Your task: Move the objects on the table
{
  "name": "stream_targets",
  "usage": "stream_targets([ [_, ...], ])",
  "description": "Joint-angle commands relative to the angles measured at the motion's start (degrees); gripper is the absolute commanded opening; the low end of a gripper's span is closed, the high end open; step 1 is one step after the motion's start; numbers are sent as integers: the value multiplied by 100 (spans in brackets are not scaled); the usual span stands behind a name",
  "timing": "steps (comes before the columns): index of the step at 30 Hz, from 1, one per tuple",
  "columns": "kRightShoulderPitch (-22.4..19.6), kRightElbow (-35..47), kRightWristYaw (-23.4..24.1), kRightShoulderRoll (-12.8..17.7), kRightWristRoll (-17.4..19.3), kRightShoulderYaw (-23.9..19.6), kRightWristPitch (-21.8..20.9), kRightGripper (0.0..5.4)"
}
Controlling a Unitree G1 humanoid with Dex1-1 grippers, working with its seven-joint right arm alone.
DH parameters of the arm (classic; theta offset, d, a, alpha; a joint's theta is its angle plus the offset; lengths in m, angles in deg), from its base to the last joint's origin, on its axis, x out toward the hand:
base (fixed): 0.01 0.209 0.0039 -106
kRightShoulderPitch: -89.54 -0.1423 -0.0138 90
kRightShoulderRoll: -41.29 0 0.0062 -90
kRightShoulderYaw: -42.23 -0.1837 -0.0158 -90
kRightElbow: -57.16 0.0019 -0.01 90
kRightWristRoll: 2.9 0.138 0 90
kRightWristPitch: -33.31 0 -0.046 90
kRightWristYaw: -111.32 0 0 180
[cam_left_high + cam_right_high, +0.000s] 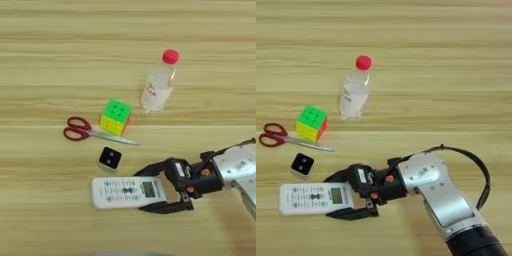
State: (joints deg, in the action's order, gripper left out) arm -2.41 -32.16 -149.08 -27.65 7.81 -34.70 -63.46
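The white remote (127, 191) lies flat near the table's front edge, its small screen at the right end. My right gripper (138, 192) comes in from the right and grips the remote, with one black finger (150, 169) along the remote's far edge and the other along its near edge. A small black square device (109, 158) with a white rim sits just behind the remote. Further back are the colourful puzzle cube (116, 117), the red-handled scissors (82, 130) lying to its left, and the clear red-capped bottle (159, 85) standing upright.
The silver forearm (441, 195) with a black cable loop (483, 175) crosses the lower right of the wooden table (50, 50). The scissors' blades point right, passing under the cube's front side.
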Motion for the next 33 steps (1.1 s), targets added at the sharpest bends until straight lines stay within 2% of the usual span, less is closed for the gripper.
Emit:
stream_targets([
  [1,-526,184,269,66,619,-646,87,290],
  [6,-773,-119,327,248,754,-1174,51,290],
  [11,-995,-1012,358,507,619,-1592,-202,290],
  [15,-1214,-1841,395,682,397,-1753,-479,290],
  [19,-1425,-2753,540,775,-46,-1711,-877,290],
  [21,-1519,-3249,705,801,-446,-1552,-1146,290],
  [23,-1575,-3505,791,788,-668,-1449,-1318,290],
  [31,-1674,-3911,837,733,-927,-1274,-1674,290],
  [33,-1686,-3879,810,700,-853,-1297,-1667,332],
])
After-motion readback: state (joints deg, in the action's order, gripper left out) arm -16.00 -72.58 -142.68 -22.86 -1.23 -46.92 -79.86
